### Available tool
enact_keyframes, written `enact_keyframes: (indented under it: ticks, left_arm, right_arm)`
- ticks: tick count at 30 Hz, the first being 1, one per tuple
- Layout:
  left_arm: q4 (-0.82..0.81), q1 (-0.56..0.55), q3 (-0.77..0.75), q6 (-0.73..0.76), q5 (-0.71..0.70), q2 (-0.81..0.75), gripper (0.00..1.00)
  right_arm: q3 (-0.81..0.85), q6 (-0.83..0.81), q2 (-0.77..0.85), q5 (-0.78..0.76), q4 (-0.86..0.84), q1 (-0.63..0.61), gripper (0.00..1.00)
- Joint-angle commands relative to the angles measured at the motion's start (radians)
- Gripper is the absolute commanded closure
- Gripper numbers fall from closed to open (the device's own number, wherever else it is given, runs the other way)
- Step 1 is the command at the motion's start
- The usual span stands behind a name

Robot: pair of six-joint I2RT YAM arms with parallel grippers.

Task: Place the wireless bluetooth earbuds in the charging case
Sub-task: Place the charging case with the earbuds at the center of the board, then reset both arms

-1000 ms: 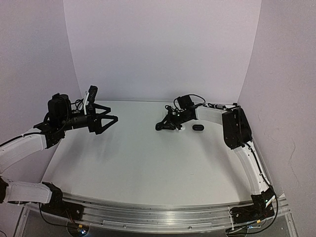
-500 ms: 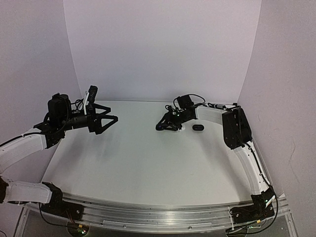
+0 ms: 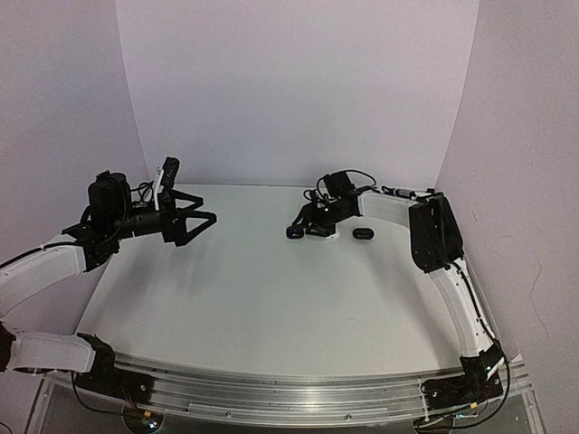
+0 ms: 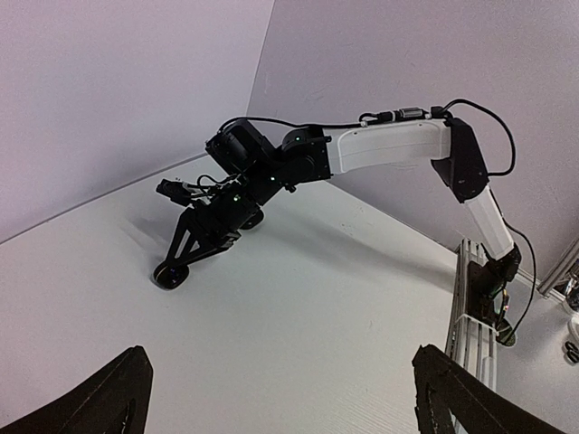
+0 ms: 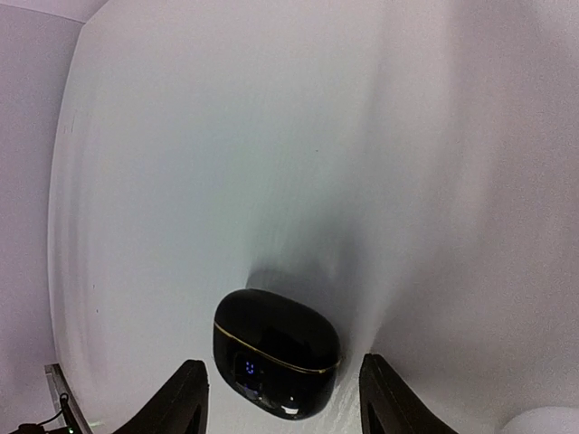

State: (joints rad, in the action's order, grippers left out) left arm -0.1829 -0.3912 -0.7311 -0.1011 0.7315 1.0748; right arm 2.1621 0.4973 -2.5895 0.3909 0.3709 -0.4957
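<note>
1. Toward the back middle of the table, the right gripper hangs low over a glossy black charging case, which lies flat on the white surface
2. Its two fingers stand apart, one on each side of the case, with a sliver of table showing on either flank, so nothing is clamped
3. The case looks closed: a thin gold seam runs round it and small blue lights glow on its front
4. A second dark case lies just to the right of it
5. No earbuds can be made out in any view, so whether they already sit inside I cannot tell
6. The left gripper hovers well away over the left side, fingers spread wide and holding nothing
7. Risks, as I judge them:
   - the rounded, shiny shell could squirt out sideways if the fingers close off-centre
   - a low pass could nudge it along the smooth table
   - with the lid down, no bud can be seated until it is lifted, and prying with one arm alone may simply tip the case over
</note>
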Motion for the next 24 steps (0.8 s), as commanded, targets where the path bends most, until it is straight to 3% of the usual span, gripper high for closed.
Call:
enact_keyframes:
  ticks: [1, 8, 14, 19, 24]
  left_arm:
    - [-0.026, 0.005, -0.031, 0.018, 0.008, 0.001, 0.01]
    - [-0.034, 0.005, -0.023, -0.002, -0.042, 0.010, 0.01]
    - [-0.056, 0.020, 0.018, -0.124, -0.320, 0.035, 0.00]
    - [-0.058, 0.029, 0.070, -0.288, -0.657, 0.043, 0.00]
    - [-0.084, 0.066, 0.166, -0.252, -0.893, 0.018, 0.01]
  right_arm:
    - [-0.013, -0.035, 0.097, -0.070, 0.043, -0.005, 0.43]
    - [0.027, -0.072, 0.176, -0.086, 0.054, -0.018, 0.41]
    - [-0.065, -0.176, 0.401, -0.254, 0.049, -0.016, 0.28]
    - [-0.393, -0.248, 0.673, -0.550, 0.005, 0.017, 0.18]
    - [-0.974, -0.257, 1.063, -0.620, -0.281, 0.136, 0.15]
